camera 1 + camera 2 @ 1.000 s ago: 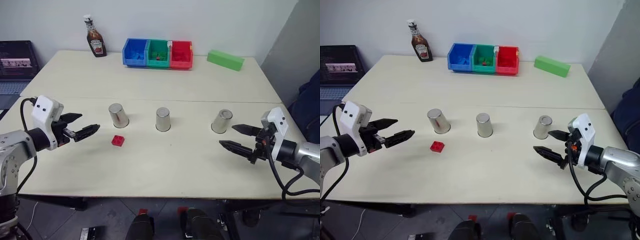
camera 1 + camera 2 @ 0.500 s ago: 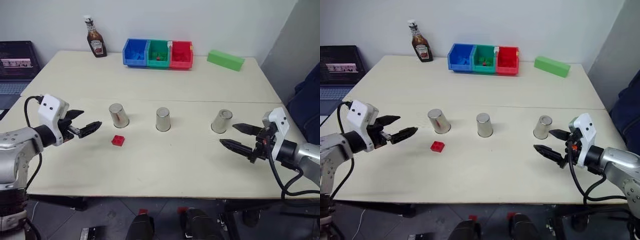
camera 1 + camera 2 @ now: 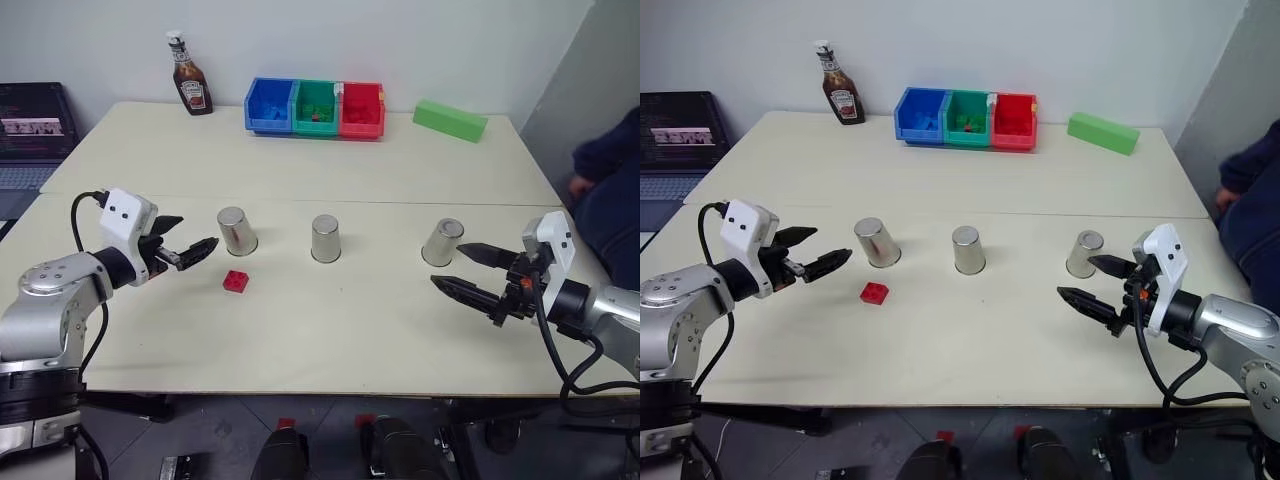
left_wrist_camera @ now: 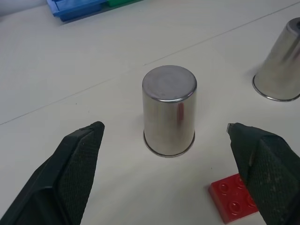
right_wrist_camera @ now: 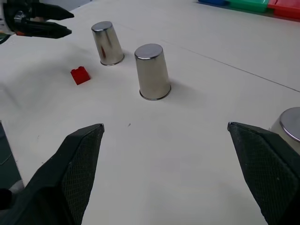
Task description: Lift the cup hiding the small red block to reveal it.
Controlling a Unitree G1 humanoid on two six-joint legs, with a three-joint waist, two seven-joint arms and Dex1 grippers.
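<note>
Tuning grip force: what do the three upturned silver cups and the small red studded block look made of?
Upturned silver cups: likely polished metal, with mirror-like reflections and a thin rolled rim. Small red studded block: probably moulded plastic, uniform bright red with a slight sheen and round studs on top.

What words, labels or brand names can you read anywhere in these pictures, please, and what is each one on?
Ketchup bottle: it carries a label, too small to read.
Laptop screen: rows of text and a light banner, too blurred to read.
Cups, bins, green block, red brick: no text seen.
</note>
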